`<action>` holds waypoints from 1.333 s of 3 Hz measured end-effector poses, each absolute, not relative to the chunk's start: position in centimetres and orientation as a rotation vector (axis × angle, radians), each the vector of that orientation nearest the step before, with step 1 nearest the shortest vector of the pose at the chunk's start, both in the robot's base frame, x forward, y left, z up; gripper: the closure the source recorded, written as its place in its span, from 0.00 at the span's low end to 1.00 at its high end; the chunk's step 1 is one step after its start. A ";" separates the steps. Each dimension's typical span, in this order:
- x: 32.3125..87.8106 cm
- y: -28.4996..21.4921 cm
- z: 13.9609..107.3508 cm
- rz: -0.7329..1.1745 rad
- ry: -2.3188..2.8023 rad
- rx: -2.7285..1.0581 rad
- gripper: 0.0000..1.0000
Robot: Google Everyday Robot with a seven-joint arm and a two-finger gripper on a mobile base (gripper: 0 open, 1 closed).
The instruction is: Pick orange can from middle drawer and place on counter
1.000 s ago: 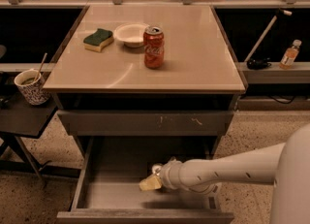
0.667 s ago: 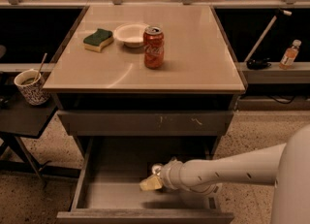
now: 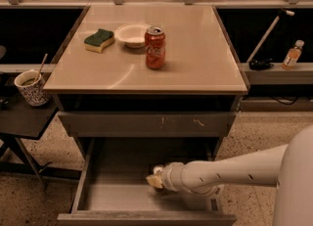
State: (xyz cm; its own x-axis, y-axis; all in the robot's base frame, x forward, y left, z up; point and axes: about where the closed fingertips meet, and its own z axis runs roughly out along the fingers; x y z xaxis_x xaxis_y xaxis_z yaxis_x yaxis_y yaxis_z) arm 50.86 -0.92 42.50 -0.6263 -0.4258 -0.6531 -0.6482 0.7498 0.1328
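The middle drawer is pulled open at the bottom of the grey cabinet, and its grey floor shows. My white arm reaches in from the right. My gripper is low inside the drawer, near its middle, with its pale tip pointing left. The orange can is hidden: the gripper's tip covers that spot and I see no orange body. The tan counter is above.
On the counter stand a red Coca-Cola can, a white bowl and a green-yellow sponge. The scratched upper drawer front is closed. A cup sits on the dark side table at left. A bottle stands at right.
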 end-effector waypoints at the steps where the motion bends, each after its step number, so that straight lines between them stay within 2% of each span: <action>1: 50.7 -0.8 42.7 0.492 2.335 -0.810 0.64; 2: 50.3 -1.1 44.5 0.525 2.312 -0.835 0.88; 3: 50.3 -1.9 53.0 0.548 2.185 -0.915 1.00; 4: 49.1 -2.0 63.4 0.523 2.036 -1.022 1.00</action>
